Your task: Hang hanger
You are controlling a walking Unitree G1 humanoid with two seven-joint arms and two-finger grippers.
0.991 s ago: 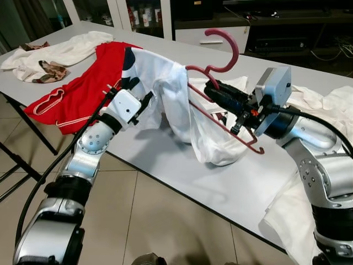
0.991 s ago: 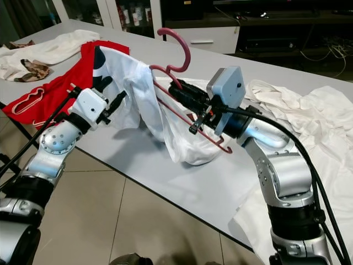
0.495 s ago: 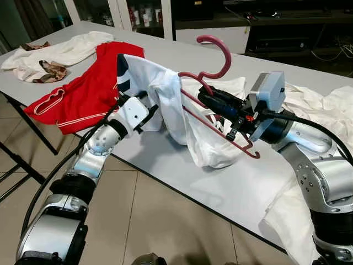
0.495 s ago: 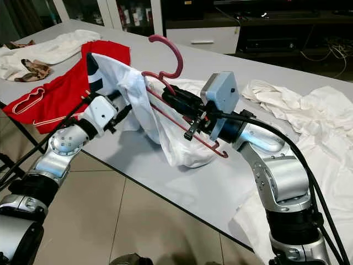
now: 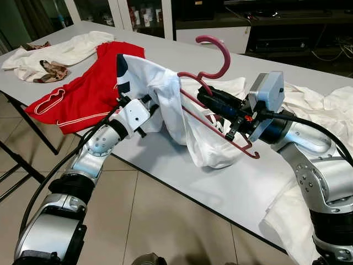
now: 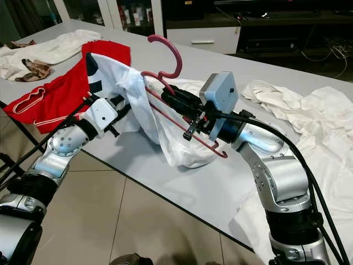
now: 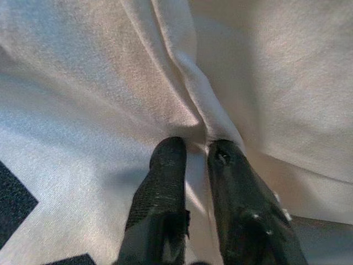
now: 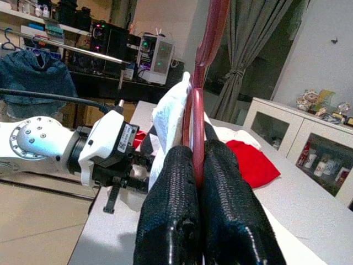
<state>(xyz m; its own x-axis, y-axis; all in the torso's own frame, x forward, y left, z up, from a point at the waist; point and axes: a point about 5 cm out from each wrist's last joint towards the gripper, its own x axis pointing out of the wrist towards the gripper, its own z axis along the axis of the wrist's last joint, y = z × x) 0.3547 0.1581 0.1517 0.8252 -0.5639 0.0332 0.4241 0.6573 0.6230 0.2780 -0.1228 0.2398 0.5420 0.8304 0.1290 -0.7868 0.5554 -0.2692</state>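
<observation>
Right pincer [image 8: 193, 160] tight around hanger [image 5: 212, 74], white shirt [image 5: 165, 94] draped over it

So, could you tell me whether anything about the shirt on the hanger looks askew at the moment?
Yes. The white shirt is bunched on one arm of the red hanger, sagging onto the table, while the other arm is bare. The right gripper clamps the hanger, tilted; the left gripper pinches a shirt fold.
</observation>
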